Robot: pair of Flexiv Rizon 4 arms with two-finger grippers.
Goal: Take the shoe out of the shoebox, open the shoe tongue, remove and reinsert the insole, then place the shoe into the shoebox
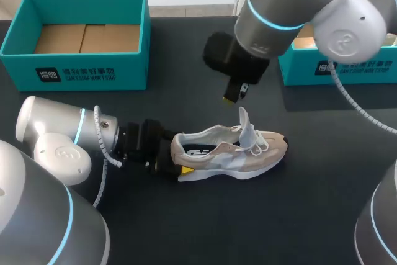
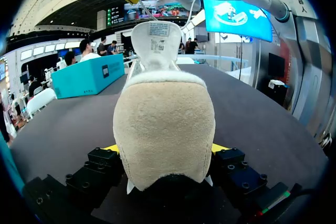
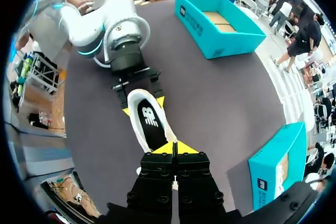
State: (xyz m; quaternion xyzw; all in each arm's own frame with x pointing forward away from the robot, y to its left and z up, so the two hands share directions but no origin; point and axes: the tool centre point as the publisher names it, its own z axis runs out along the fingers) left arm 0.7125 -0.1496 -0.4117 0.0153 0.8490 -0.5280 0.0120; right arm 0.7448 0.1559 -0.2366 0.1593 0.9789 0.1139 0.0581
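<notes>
Fingers (image 2: 219,147) of left gripper (image 1: 177,159) clamp the one shoe (image 1: 229,153) at its heel; right gripper (image 3: 174,148) closed above; two shoeboxes (image 1: 74,69) (image 1: 347,69) behind.

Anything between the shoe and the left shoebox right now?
Yes. In the head view, the left wrist and gripper lie between the shoe and the left shoebox.

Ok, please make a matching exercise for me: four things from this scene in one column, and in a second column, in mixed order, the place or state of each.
1. shoe
2. shoebox
3. left gripper
4. right gripper

A. empty, at the far left of the table
B. shut, above the tongue
C. standing on its sole on the table
D. shut on the heel

Pairs: 1-C, 2-A, 3-D, 4-B
</notes>
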